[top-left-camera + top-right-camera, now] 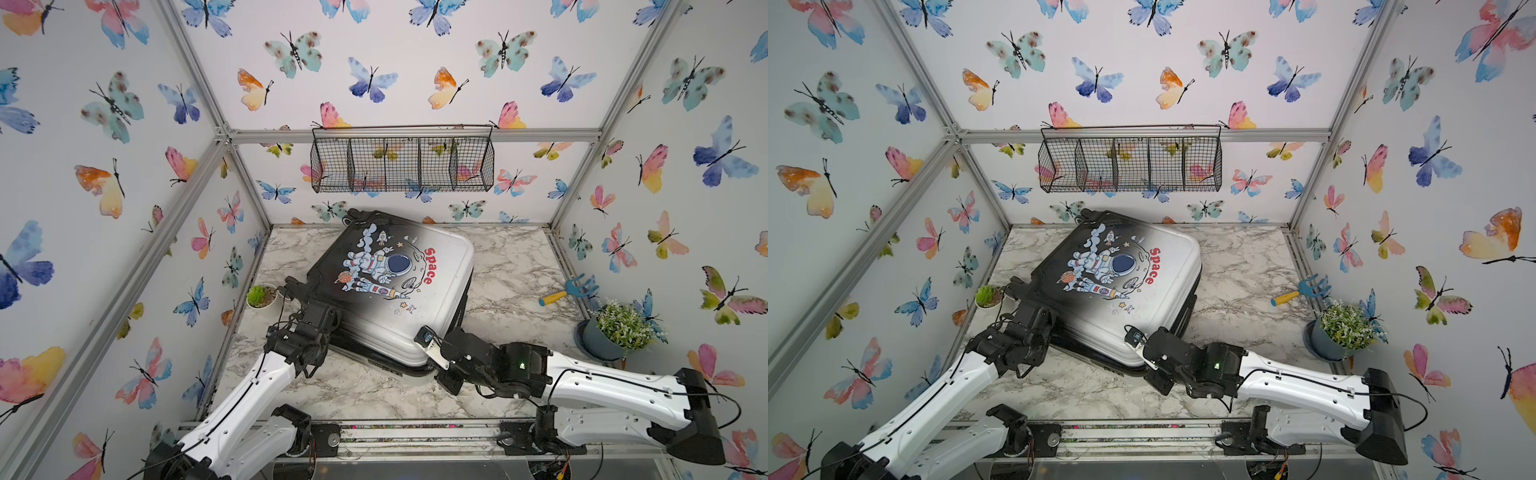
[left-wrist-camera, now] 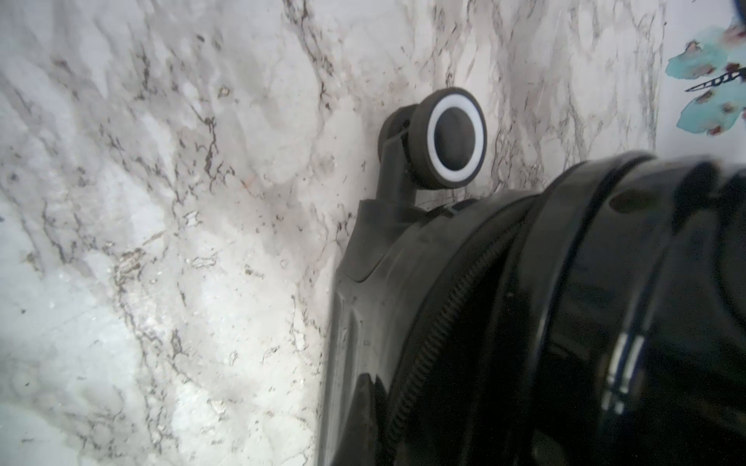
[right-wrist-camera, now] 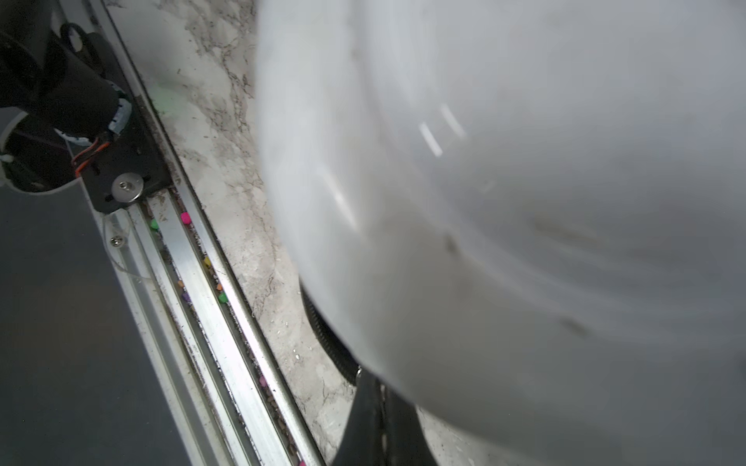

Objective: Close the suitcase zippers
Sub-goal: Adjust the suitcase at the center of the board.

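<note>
Right gripper [image 1: 433, 367], jaws together, sits against the suitcase [image 1: 440, 266] rim; left gripper [image 1: 325, 319], likewise closed, should brace it so the zippers [image 2: 441, 322] glide.

The middle of the counter [image 1: 511, 266] is taken up by the skewed suitcase [image 1: 390, 282], its far corner set close to the back wall under the hung wire basket [image 1: 403, 164]. Open marble is left on its right as far as the toy rake [image 1: 569, 291] and potted plant [image 1: 619, 328], and along the near strip. On the left only a narrow gap seems to be left, partly blocked by a small succulent pot [image 1: 261, 296].
</note>
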You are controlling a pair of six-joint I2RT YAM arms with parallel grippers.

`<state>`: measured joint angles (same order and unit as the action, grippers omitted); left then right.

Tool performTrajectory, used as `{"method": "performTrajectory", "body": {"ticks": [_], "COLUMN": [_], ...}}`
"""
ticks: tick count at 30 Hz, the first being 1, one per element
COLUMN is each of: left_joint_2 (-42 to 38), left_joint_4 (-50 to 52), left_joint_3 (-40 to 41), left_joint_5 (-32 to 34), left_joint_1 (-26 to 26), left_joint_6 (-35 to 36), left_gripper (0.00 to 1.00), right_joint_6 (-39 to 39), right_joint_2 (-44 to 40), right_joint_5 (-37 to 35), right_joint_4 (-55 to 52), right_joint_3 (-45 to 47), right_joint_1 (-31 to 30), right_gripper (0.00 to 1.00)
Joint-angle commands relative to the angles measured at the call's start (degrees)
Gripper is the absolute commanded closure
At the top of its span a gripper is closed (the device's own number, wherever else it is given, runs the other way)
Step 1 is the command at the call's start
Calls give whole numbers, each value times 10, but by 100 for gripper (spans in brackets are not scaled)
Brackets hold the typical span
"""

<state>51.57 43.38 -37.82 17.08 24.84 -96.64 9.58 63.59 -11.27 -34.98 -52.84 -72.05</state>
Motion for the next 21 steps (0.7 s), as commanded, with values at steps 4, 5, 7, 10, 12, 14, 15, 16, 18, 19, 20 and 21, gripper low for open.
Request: {"method": "performTrajectory", "body": {"ticks": [4,5,7,10,12,14,15,16,18,19,20,21], "left_joint_2": [-68,-66,-57,-37,-11,15,27,33,41,38,34,25], "left_joint_4": [42,40,33,3,-15,-12,-3,8,45,57,64,67], "left_joint_3": [41,42,41,37,27,8,-4,-13,-29,-31,-31,-31], "left_joint_5": [-40,-46,-53,-60,-59,-50,-40,-26,-2,7,14,22], "left_joint_1": [-5,-2,10,36,59,71,72,72,72,71,72,71], "left_joint_6": [-58,-59,-64,-72,-71,-55,-41,-25,-6,-1,7,14], "left_gripper": [100,100,100,100,100,99,91,83,70,65,58,50], "right_joint_6": [49,59,80,109,124,115,106,98,82,81,78,79], "right_joint_2": [-22,-18,-11,-4,-7,-26,-37,-41,-41,-43,-47,-48], "right_joint_5": [-25,-14,7,35,17,-24,-34,-31,-16,-19,-18,-19], "right_joint_4": [2,3,0,4,5,21,28,28,11,12,20,19], "right_joint_3": [-5,-3,3,14,27,45,49,49,44,45,48,49], "right_joint_1": [9,9,9,8,9,11,20,37,71,75,78,81], "right_gripper": [96,96,97,97,96,96,96,96,96,96,97,96]}}
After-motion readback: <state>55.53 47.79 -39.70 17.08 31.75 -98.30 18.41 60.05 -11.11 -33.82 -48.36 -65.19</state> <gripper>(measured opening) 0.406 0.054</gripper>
